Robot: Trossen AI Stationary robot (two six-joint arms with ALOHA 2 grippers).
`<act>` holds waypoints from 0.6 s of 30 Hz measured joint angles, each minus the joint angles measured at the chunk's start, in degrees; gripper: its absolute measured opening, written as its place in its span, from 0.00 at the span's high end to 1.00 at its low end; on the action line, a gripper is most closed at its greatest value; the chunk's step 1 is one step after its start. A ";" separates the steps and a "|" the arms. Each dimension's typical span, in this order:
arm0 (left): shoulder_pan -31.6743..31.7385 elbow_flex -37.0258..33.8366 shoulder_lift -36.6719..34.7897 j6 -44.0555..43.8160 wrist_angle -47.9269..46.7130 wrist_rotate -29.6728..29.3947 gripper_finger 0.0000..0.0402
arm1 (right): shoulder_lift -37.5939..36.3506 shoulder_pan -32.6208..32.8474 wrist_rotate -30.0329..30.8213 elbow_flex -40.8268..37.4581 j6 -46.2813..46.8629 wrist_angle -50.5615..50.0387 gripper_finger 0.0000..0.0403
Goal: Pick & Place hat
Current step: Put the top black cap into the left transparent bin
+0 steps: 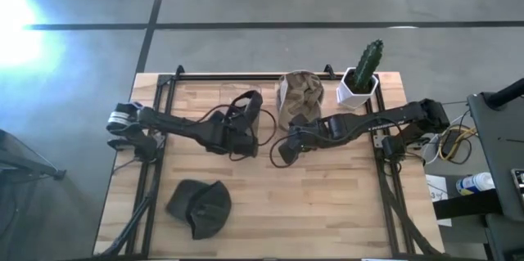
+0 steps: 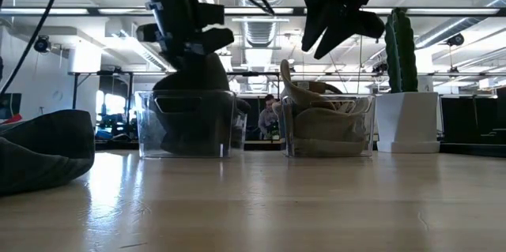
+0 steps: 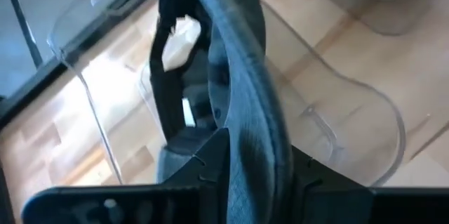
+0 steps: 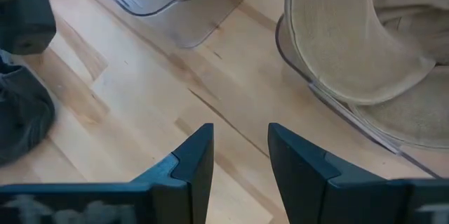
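Two bins by the tabletop's far edge, plant at the far right corner.
A hat (image 1: 199, 206) lies near the front left corner; the left bin (image 1: 243, 122) holds another hat (image 1: 237, 114), and the right bin (image 1: 300, 96) sits beside the plant (image 1: 361, 77).

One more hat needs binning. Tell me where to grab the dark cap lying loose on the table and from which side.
Take the dark cap by its brim edge, coming straight down from above. It lies slumped flat on the bare wood, so only the stiffer brim likely gives a thin lip to pinch. The open right pincer is free; the left pincer is just letting go of a hat.
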 joint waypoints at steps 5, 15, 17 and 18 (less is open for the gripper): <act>-0.28 -0.23 -2.08 -1.36 -0.58 1.29 0.79 | 0.00 -0.02 0.00 -0.01 -1.48 0.34 0.67; -1.41 -0.23 -11.77 -2.35 -2.81 5.14 0.72 | 0.00 -0.02 -0.88 -0.01 -2.67 0.55 0.67; -2.74 -0.23 -14.58 -1.87 -3.31 6.91 0.71 | 0.00 -0.07 -2.10 -0.01 -3.07 0.81 0.67; -3.83 -0.23 -16.02 -0.79 -3.48 7.93 0.71 | 0.00 -0.16 -3.37 -0.01 -3.66 1.16 0.67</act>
